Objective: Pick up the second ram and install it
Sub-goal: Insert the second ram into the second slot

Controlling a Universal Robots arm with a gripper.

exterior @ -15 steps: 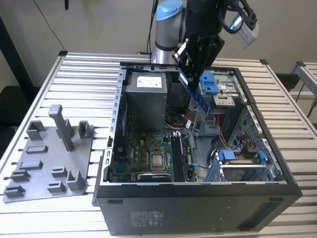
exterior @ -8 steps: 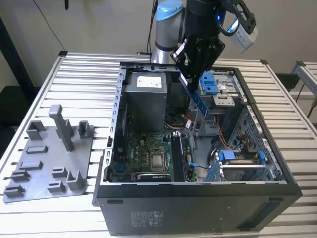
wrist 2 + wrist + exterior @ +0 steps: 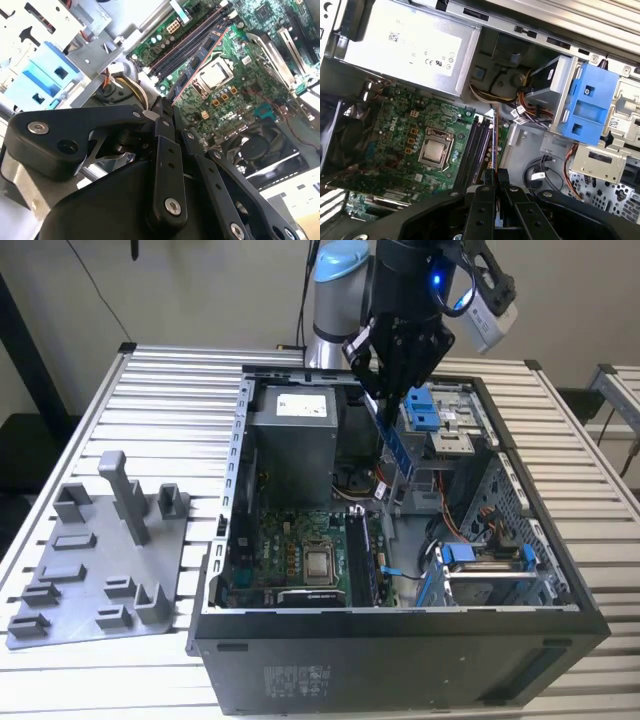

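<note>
The gripper (image 3: 388, 395) hangs over the open computer case (image 3: 400, 650), which lies on its side on the slatted table (image 3: 180, 380). Its fingers (image 3: 482, 210) are clenched on the second ram (image 3: 397, 440), pinching the stick by its two flat faces at its upper end, so the rest of it points down into the case. In the exterior view the stick hangs clear above the motherboard (image 3: 300, 550), tilted, beside the power supply (image 3: 295, 440). In the first wrist view it appears edge-on as a thin line (image 3: 493, 135) running roughly along the dark memory slots (image 3: 476, 145), next to the processor (image 3: 436, 150). It is not yet seated. The grey fixture plate (image 3: 100, 560) lies on the table well apart, towards the exterior view's left.

The stick should be light, stiff and thin, and probably fragile, with small chips on its faces and contacts along one long edge. A pinch across the flat faces, away from the contact edge, looks right. Held by one end, it could pivot if the edge meets a slot unevenly.
</note>
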